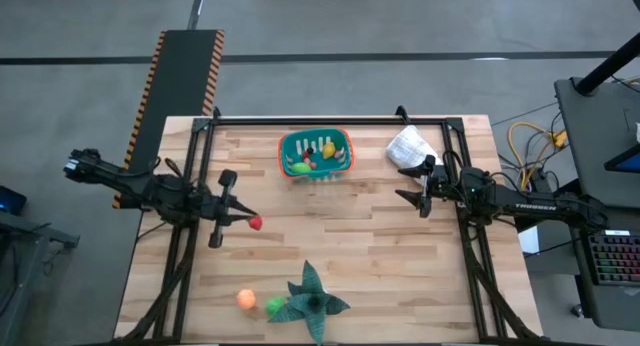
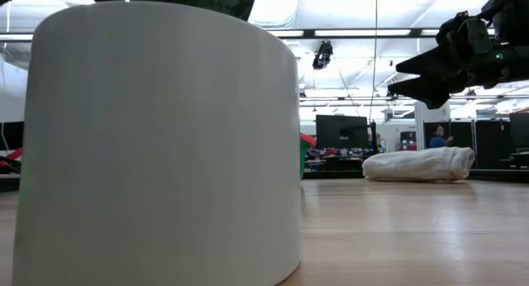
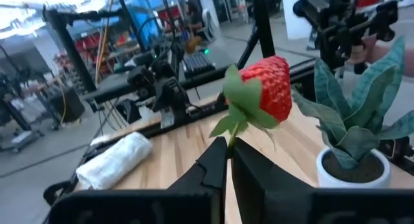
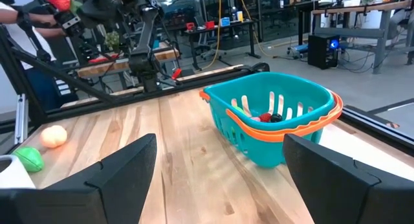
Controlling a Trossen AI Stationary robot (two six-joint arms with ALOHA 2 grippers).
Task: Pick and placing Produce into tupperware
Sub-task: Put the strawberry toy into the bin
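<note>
One red strawberry (image 3: 268, 88), green-leafed, in left tool (image 3: 225, 153)

Faint white lettering along the right arm (image 1: 535, 198) in the high view, too small to read. No other text, label, brand, number or sign legible on the table (image 1: 360, 266), tupperware (image 1: 316, 152) or elsewhere.

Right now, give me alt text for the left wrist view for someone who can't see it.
The left gripper pinches a red toy strawberry by its green leaves, held above the wooden table. A potted leafy plant stands nearby, and a white towel lies farther off.
</note>
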